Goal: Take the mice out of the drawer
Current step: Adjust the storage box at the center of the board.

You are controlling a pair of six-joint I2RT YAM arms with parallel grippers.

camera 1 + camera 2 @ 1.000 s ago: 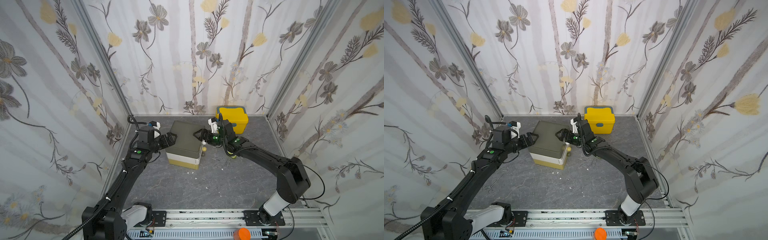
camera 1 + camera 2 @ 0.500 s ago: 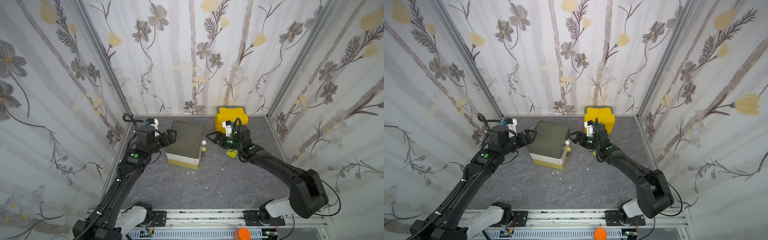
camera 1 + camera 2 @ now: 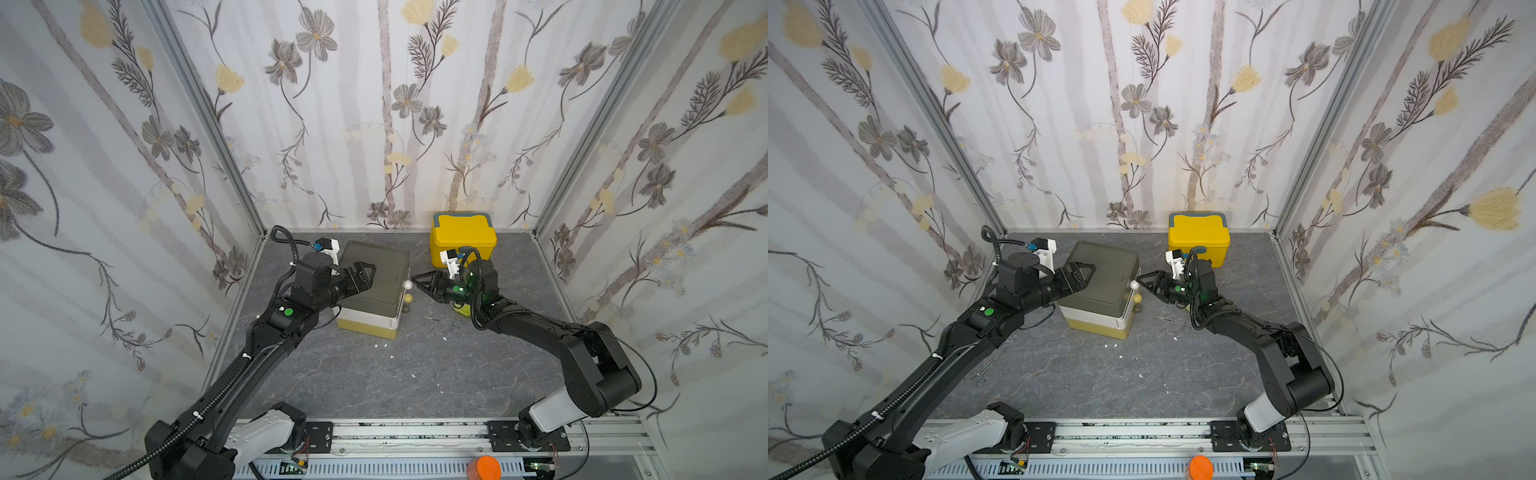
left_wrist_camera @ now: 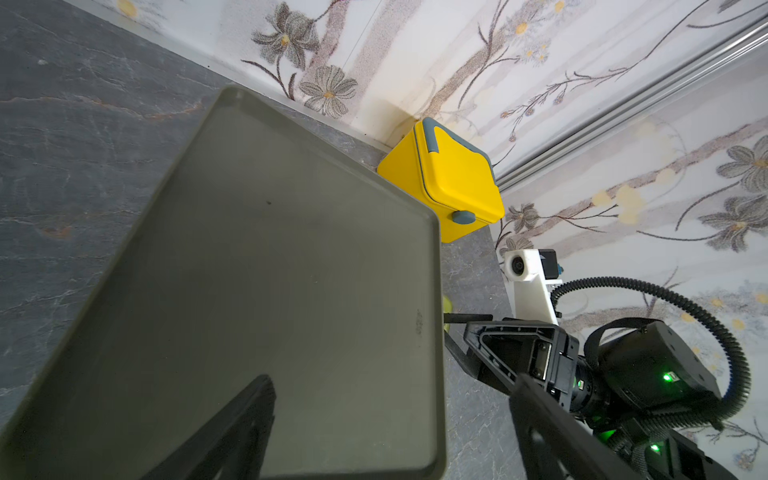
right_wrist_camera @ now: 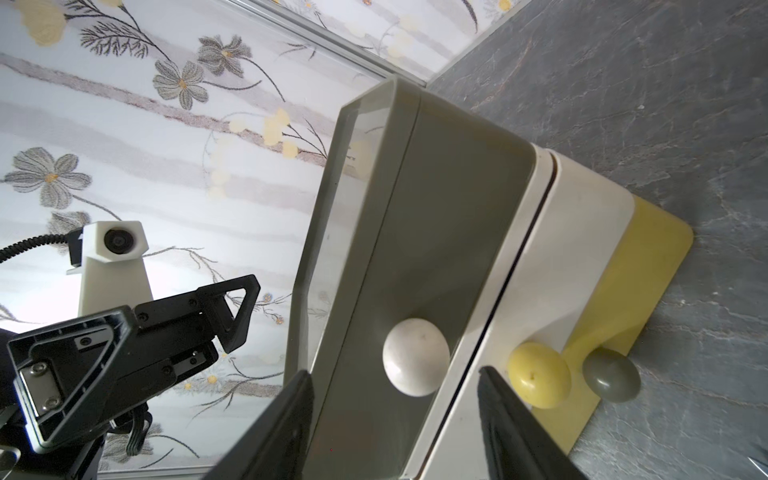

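In both top views a small plastic three-drawer cabinet [image 3: 376, 291] with an olive-grey top stands on the grey marbled worktop [image 3: 374, 374], drawers shut, the mice hidden; a yellow lidded plastic box [image 3: 463, 241] sits by the back wall. The left tool [image 3: 370, 277] hangs wide over the cabinet, and the right tool [image 3: 1142, 283] faces its round white knob [image 3: 1134, 285]. In the left wrist view the left tool's fingers [image 4: 241, 419] are spread, one above the olive top, one past its edge. In the right wrist view the right tool's fingers [image 5: 286, 415] stand apart either side of the white knob, clear of it; a yellow knob [image 5: 538, 374] and a grey-green knob [image 5: 611, 374] sit on the lower drawers.
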